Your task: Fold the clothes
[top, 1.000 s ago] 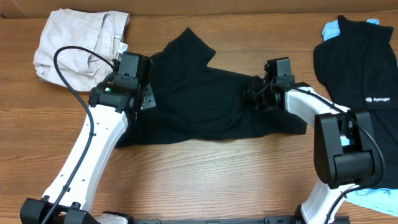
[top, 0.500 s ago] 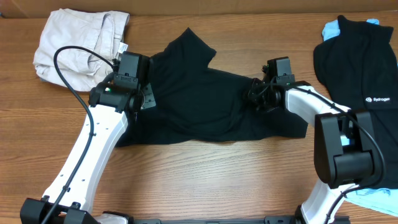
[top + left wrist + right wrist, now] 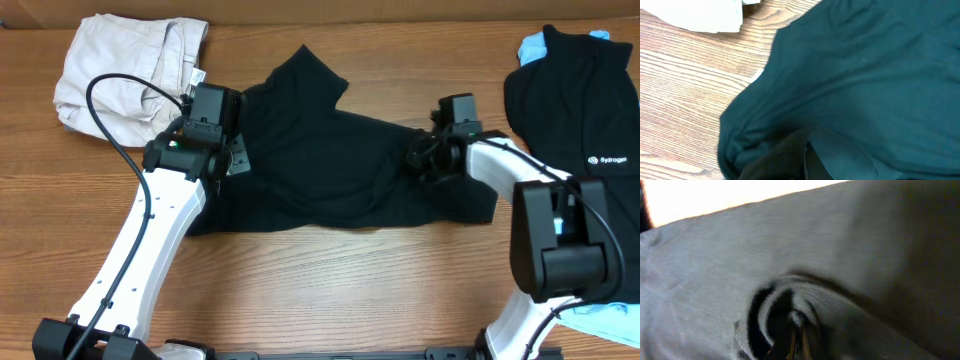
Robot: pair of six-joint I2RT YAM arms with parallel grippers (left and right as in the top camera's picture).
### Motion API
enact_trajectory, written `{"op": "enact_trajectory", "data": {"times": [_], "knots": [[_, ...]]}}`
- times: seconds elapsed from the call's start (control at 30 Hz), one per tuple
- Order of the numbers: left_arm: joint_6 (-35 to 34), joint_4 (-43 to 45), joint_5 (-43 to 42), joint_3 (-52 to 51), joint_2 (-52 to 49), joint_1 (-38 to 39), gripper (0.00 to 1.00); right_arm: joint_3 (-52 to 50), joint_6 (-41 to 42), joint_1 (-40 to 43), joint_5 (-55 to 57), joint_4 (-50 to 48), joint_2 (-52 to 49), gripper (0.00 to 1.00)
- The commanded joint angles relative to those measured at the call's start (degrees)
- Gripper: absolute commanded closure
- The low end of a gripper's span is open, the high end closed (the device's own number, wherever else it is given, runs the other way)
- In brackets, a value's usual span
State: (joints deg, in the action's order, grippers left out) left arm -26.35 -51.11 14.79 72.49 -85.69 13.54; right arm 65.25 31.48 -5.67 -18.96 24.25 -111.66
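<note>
Finding: the plain black short-sleeved T-shirt (image 3: 320,160) lies rumpled across the middle of the brown wooden table (image 3: 330,280). I judge it light, limp and not fragile. It is best taken at hems or shoulders, since a mid-panel pinch only bunches it.

The left gripper (image 3: 232,155) is closed at the shirt's left edge with cloth gathered at its tips. The right gripper (image 3: 797,342) is pinched on a fold toward the shirt's right side.

I see no containers. The beige trousers (image 3: 120,65) are heaped at far left. A black white-logoed shirt (image 3: 575,95) lies over a light-blue garment (image 3: 535,45) at far right.
</note>
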Motion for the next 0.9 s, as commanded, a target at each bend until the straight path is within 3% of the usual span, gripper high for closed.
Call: {"op": "enact_trajectory", "data": {"times": [0.0,0.57,0.87], "knots": [[2.7,0.1,2.8,2.4,-0.4,0.2,0.96,3.1,-2.0,3.6,-0.9,3.8,7.7,0.96],[8.9,-13.7,9.0,32.0,-0.4,0.2,0.96,14.5,-9.1,16.7,-3.7,33.7,37.5,0.96],[13.7,-24.1,9.9,51.8,0.9,0.2,0.96,40.0,-14.4,25.0,-3.7,51.5,43.5,0.96]]}}
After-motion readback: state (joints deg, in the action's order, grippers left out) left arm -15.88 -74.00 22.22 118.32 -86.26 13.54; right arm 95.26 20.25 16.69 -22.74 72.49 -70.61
